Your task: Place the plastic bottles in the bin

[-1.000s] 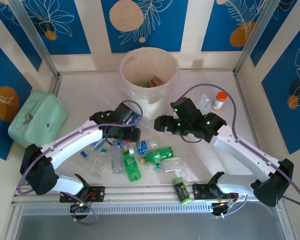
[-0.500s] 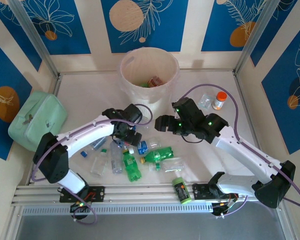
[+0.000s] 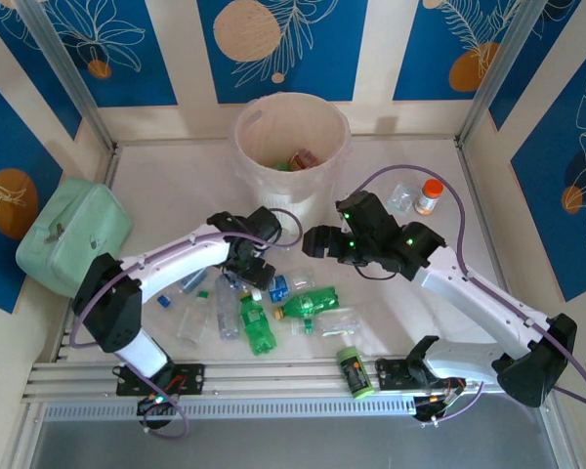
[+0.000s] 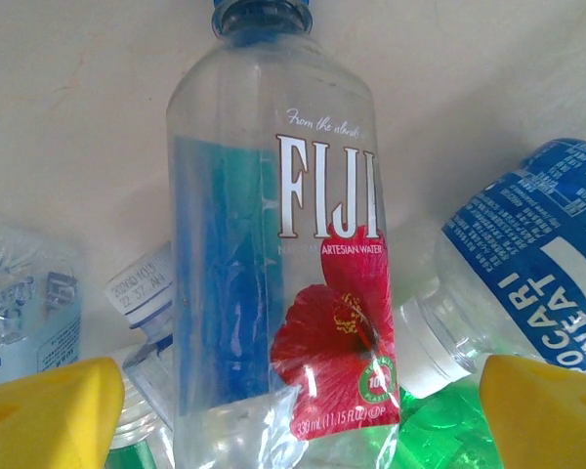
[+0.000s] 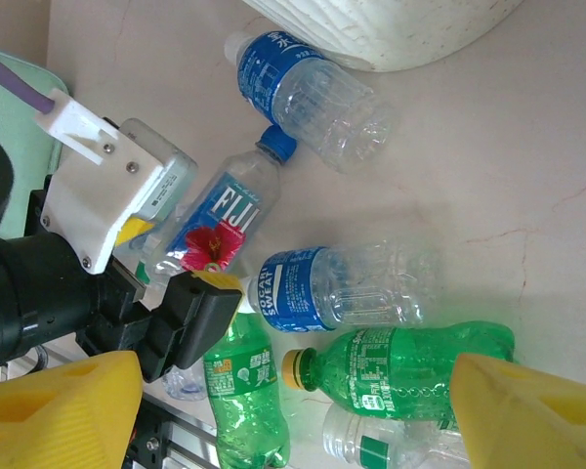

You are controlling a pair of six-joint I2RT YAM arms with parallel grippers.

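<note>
Left arm has moved a little since a second ago: its elbow shifted slightly toward the middle, and the left gripper (image 3: pixel 257 271) came down a little over the bottle pile. Right arm hasn't shifted.

Left jaws are apart, one each side of the Fiji bottle (image 4: pixel 273 244), with a gap on both sides, so not clamped. That bottle lies flat on the desk (image 3: pixel 176 176), blue cap pointing toward the bin (image 3: pixel 283 191). A Pocari Sweat bottle (image 4: pixel 537 264) lies just beside it, neck toward the Fiji label, and I see green plastic below.

Right gripper (image 3: pixel 313 239) hangs over the right side of the pile, jaws apart with nothing between them. From its wrist I see a blue-labelled bottle (image 5: pixel 303 83) lying just beside the bin wall, then two green bottles, one with a yellow cap (image 5: pixel 400 362).

Bin stands at the middle of the far edge, with a red-labelled bottle (image 3: pixel 303 158) inside. Rest of the pile sits between the bin and the near edge, slightly left.

Mint-green case (image 3: pixel 73 234) at the left edge. Orange-capped container (image 3: pixel 429 195) toward the far right corner. Lime-green canister (image 3: pixel 352 371) at the near edge.
</note>
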